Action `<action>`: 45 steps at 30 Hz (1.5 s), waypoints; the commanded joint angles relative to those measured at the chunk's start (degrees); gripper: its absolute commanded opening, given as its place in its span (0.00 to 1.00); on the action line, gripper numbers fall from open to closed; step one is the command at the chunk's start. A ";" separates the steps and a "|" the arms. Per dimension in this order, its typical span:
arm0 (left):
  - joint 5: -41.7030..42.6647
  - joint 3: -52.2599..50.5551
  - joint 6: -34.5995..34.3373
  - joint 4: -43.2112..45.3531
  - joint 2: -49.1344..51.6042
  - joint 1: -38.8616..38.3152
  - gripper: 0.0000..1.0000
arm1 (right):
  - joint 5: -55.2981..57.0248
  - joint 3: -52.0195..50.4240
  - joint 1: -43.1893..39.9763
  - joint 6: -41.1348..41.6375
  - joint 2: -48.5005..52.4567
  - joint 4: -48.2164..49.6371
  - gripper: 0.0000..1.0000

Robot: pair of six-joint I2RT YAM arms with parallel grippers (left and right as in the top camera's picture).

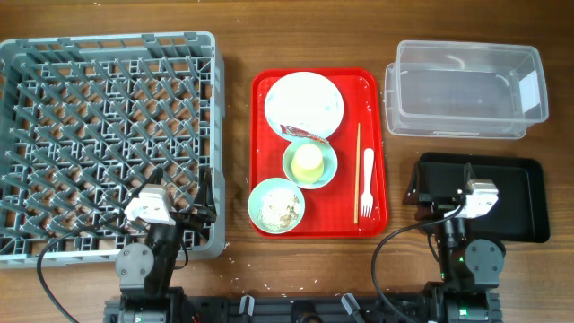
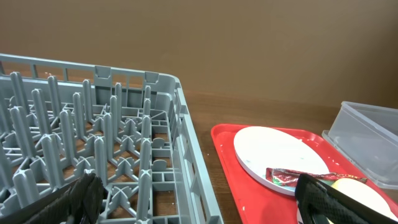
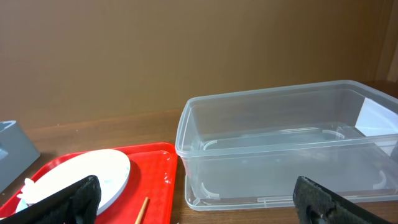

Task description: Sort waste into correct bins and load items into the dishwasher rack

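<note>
Largest unit: dishwasher rack (image 1: 108,144), far L of the table (image 1: 238,36), pegs up, nothing loaded. Its bulk likely explains the edge pos.: it leaves the centre free. Clear tub (image 1: 466,90) sits back R, vacant. Black tray (image 1: 529,202) lies just in front of it, also vacant. Both bins are on the R arm's side, presumably so that arm takes waste while the L arm loads.

Red tray (image 1: 345,193), centre, between the arms, carries all the items. White plate (image 1: 303,103) is at its back, w/ the red wrapper (image 1: 296,132) on the plate's near edge. A teal bowl (image 1: 289,166) holds the yellow cup (image 1: 309,160). The second teal bowl (image 1: 254,203), nearer the arms, holds rice scraps (image 1: 280,212). Stick (image 1: 358,166) and fork (image 1: 367,184) lie side by side near the R rim.

L gripper (image 2: 199,183): jaws fully apart, nothing held, above the rack's near R corner. R gripper (image 3: 198,183): same, above the black tray's L end. Judgement: no sorting step begun.
</note>
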 commanded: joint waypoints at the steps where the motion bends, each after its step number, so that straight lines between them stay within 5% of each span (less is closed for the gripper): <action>1: 0.66 -0.26 1.11 -0.28 -0.39 0.35 1.00 | -0.52 -0.09 0.24 -0.94 -0.39 0.22 1.00; 39: 2.05 -0.26 0.66 0.33 -0.39 0.35 1.00 | -0.52 -0.09 0.24 -0.94 -0.39 0.22 1.00; 42: 23.91 -0.26 -16.46 2.82 -0.39 0.35 1.00 | -0.52 -0.09 0.24 -0.92 -0.39 0.22 1.00; 45: 31.32 -0.24 -26.29 20.09 -0.39 0.35 1.00 | -0.52 -0.09 0.24 -0.94 -0.39 0.22 0.99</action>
